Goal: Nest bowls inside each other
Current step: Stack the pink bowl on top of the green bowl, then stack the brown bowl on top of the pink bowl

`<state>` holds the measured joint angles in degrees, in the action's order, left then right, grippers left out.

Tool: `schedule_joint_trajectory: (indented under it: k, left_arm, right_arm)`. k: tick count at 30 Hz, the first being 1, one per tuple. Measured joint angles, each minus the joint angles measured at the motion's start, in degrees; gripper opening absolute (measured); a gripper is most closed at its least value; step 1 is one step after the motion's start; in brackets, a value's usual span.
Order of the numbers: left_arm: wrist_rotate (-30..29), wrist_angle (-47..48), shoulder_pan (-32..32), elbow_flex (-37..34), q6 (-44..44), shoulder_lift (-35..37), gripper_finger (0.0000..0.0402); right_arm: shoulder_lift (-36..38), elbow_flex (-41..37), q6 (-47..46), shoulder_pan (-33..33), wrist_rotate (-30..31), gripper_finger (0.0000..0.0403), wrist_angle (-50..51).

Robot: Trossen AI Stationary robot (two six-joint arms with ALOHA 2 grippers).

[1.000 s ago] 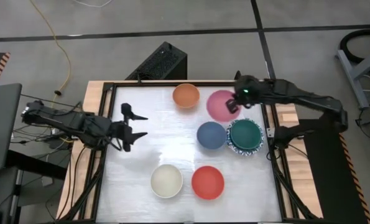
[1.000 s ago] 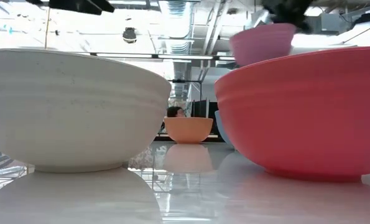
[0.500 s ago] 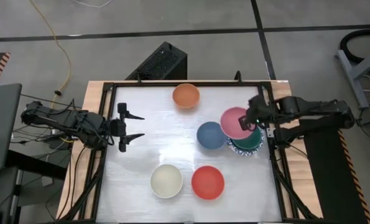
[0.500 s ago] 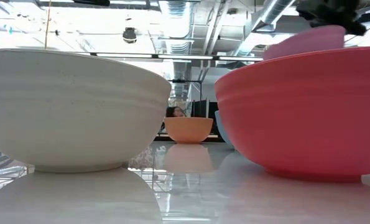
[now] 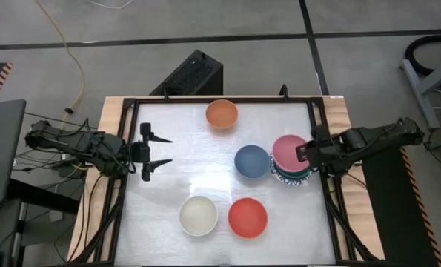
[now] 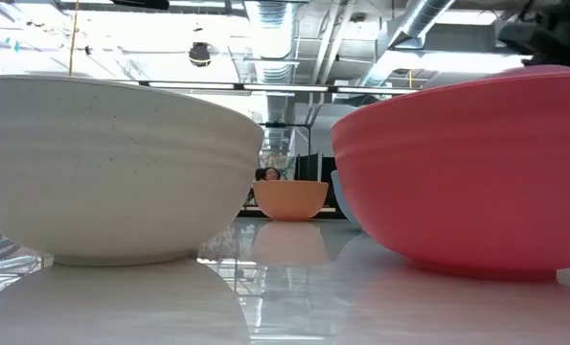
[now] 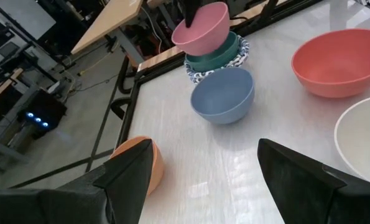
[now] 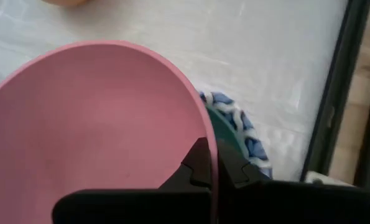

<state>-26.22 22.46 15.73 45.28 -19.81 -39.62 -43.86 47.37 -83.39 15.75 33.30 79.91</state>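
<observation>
The right gripper (image 5: pixel 303 153) has its fingers (image 8: pixel 200 163) pinched tight on the rim of the pink bowl (image 5: pixel 289 150), one finger inside the rim and one outside. It holds that bowl over the green bowl (image 7: pixel 217 55), which itself sits inside a white bowl with a blue-patterned rim (image 7: pixel 238 55). In the left wrist view the pink bowl sits tilted in the mouth of the green one; whether it rests fully down cannot be told. This stack stands at the table (image 5: pixel 183 178) edge nearest the right arm, and serves as the landmark for the rest.

The blue bowl (image 5: pixel 251 161) stands just beside the stack, on the side toward the left arm, almost touching the patterned rim. The orange bowl (image 5: pixel 221 113) sits well apart from the stack, near the far edge of the table. The red bowl (image 5: pixel 247 216) lies near the stack toward the near edge, and the cream bowl (image 5: pixel 199 215) stands just beside the red one, farther still from the stack.

The left gripper (image 5: pixel 159 150) waits across the table from the stack, above the table's opposite edge, its fingers (image 7: pixel 306 177) spread wide and holding nothing.
</observation>
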Motion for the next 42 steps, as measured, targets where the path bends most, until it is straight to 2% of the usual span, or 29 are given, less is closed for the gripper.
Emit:
schedule_joint_trajectory:
  k: [11,19,25,34,38,42]
  left_arm:
    - [-0.1,-0.1,0.0,0.0,-0.5,0.0,0.0279]
    - [-0.1,-1.3,0.0,0.0,1.2,-0.1,0.0279]
    - [-0.1,-1.4,0.0,0.0,2.1,-0.7,0.0279]
    - [0.9,-1.1,-0.1,-0.1,2.4,-7.7,0.0279]
    - [0.5,-2.3,-0.6,-0.1,0.1,-11.2,0.0279]
    - [1.3,-3.0,-1.7,-0.1,0.4,-12.7,0.0279]
  right_arm:
    - [0.0,-4.6,-6.8,3.9,-0.5,0.001,1.0]
    - [0.0,-4.6,-7.2,4.1,-1.8,0.007,2.0]
    - [0.0,-4.6,-7.2,4.1,-2.2,0.0101,2.4]
    - [0.0,-4.5,-4.7,3.8,-1.8,0.0132,0.9]
    - [0.0,-4.5,-5.0,3.1,0.0,0.0127,1.1]
    - [0.1,-4.5,-3.8,3.1,-0.7,0.0117,1.0]
